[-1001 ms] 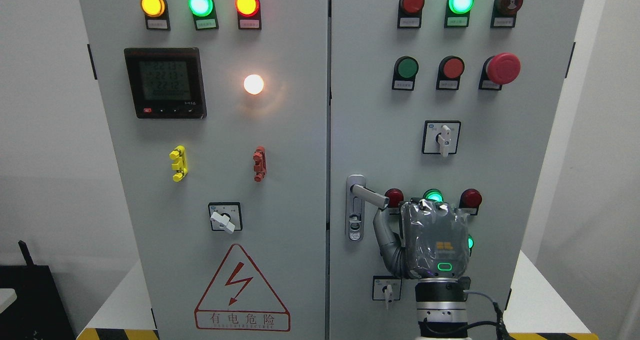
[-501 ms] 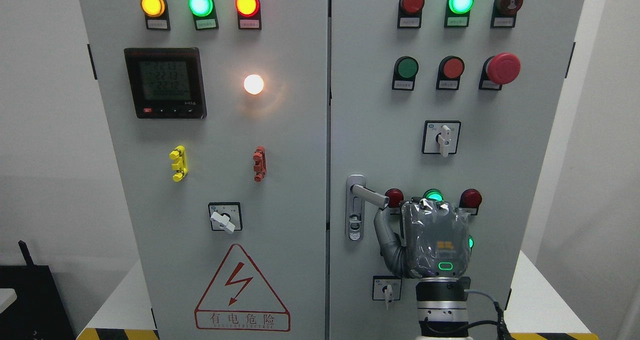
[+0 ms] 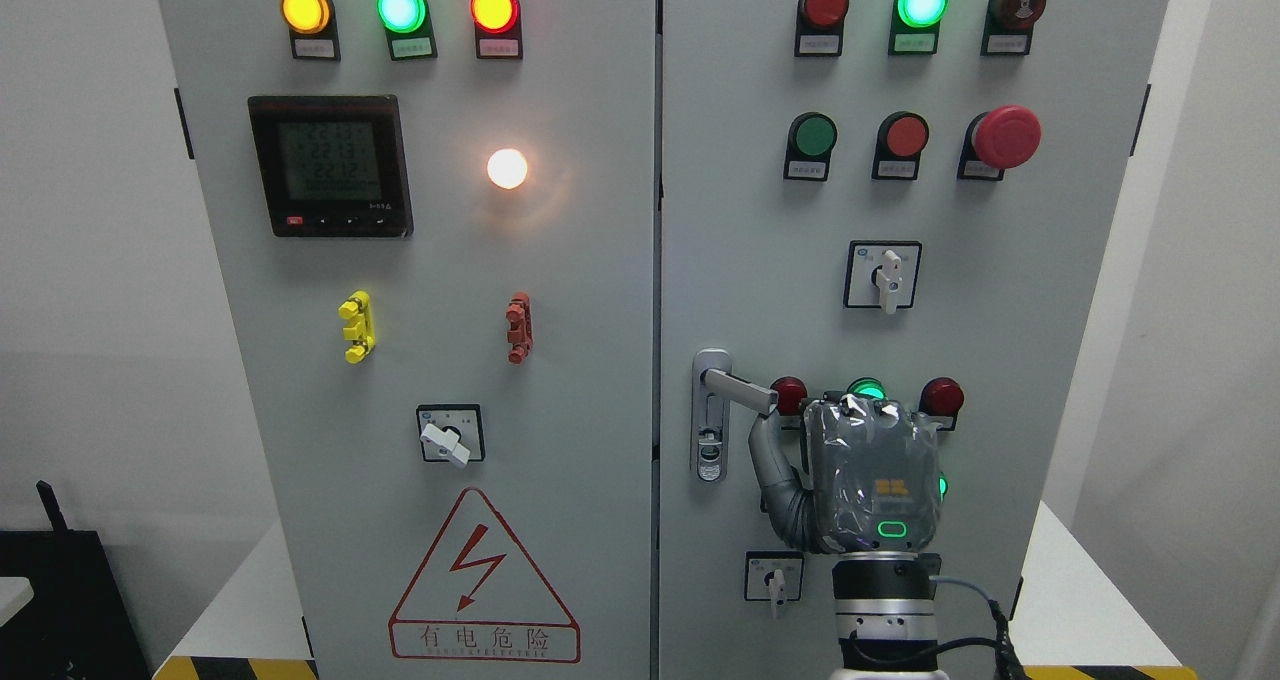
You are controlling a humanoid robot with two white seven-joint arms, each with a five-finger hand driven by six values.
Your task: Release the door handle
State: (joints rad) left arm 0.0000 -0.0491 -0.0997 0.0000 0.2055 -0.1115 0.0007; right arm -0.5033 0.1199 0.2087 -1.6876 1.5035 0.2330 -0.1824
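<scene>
Jutting out just up-left of the right hand (image 3: 872, 475), the door handle (image 3: 738, 390) touches only its thumb; fingers hidden.

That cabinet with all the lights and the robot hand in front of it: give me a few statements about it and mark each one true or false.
1. The door handle sticks out to the right from its plate. True.
2. The right hand is in front of the left door. False: it is in front of the right door, beside the handle.
3. The lightning warning triangle is on the left door. True.
4. All three lamps at the top of the left door are green. False: only the middle lamp is green; the outer two are amber and red.
5. Both robot arms are visible. False: only the right one shows.
</scene>
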